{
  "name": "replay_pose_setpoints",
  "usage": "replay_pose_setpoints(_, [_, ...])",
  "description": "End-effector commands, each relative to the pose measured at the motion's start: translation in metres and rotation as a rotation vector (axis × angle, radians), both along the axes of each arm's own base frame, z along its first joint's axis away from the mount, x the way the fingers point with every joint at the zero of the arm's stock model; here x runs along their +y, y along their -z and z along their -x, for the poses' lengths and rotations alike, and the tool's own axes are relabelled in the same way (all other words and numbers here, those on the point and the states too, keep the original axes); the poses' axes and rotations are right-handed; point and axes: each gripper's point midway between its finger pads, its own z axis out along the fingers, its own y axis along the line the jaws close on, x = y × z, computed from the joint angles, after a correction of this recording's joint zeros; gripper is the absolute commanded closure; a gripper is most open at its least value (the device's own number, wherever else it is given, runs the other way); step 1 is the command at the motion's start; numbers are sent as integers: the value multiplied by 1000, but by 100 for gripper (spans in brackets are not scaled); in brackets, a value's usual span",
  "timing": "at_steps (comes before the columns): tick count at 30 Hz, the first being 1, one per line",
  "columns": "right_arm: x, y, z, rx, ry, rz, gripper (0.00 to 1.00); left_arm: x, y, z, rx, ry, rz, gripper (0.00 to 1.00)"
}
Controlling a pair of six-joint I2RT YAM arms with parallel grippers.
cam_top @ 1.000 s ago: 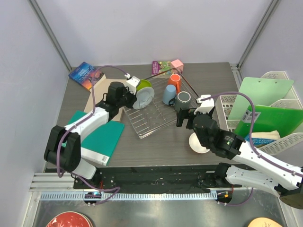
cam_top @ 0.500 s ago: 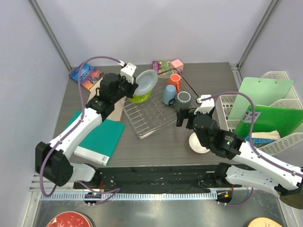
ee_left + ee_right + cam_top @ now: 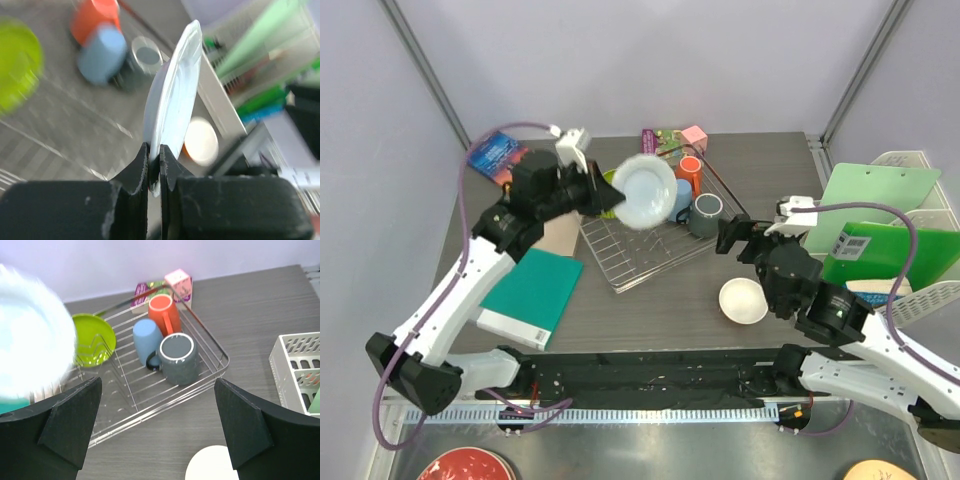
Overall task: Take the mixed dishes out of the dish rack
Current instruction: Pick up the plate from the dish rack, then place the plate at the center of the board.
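The left gripper (image 3: 154, 159) is clamped on the left rim of the pale blue-white plate (image 3: 646, 192), which hangs on edge in the air over the dish rack (image 3: 642, 265), at about its 11 o'clock side. From above, the plate hides part of the light blue cup (image 3: 147, 339). The lime-green plate (image 3: 92, 340) stands in the rack beneath. The orange mug (image 3: 164, 314) and dark grey mug (image 3: 177, 357) crowd the cup toward 1 o'clock.

The right gripper (image 3: 159, 425), fingers wide apart and empty, hovers at the rack's 3 o'clock. The white bowl (image 3: 743, 300) sits on the table at 5 o'clock. A teal book (image 3: 532, 290) lies at 8 o'clock and a pink box (image 3: 694, 135) at 12. White lattice baskets (image 3: 910, 160) stand beyond 3.
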Motion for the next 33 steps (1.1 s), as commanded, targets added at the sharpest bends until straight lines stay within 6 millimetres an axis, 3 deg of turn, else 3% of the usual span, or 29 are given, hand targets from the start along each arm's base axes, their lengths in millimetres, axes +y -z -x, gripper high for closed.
replay_pose_setpoints(1, [-21,-34,3,-75,69,-62,0,-30,13,75,211,156,163,100])
replay_pose_setpoints(2, [-21,-33,3,-74,68,-60,0,-36,25,93,237,172,164,100])
replay_pose_setpoints(4, [-21,-32,3,-71,72,-68,0,-42,35,109,275,170,172,100])
replay_pose_setpoints(5, [-21,-29,3,-65,73,-66,0,-48,33,127,270,203,181,100])
replay_pose_setpoints(6, [-19,-28,3,-64,66,-70,0,-48,49,130,285,176,161,100])
replay_pose_setpoints(8, [-18,-22,3,-53,65,-76,0,-53,55,141,300,178,170,100])
replay_pose_setpoints(9, [-16,-21,3,-50,56,-80,0,-58,71,151,324,191,146,100])
replay_pose_setpoints(12, [-11,-14,3,-36,44,-84,1,-73,91,167,362,242,121,100])
replay_pose_setpoints(18, [-9,-9,4,-17,32,-84,1,-87,143,169,419,209,8,100])
replay_pose_setpoints(22, [-15,-2,7,-9,44,-81,1,-92,176,158,487,120,-45,100])
replay_pose_setpoints(33, [-17,8,9,10,42,-75,1,-128,212,152,537,188,-154,100])
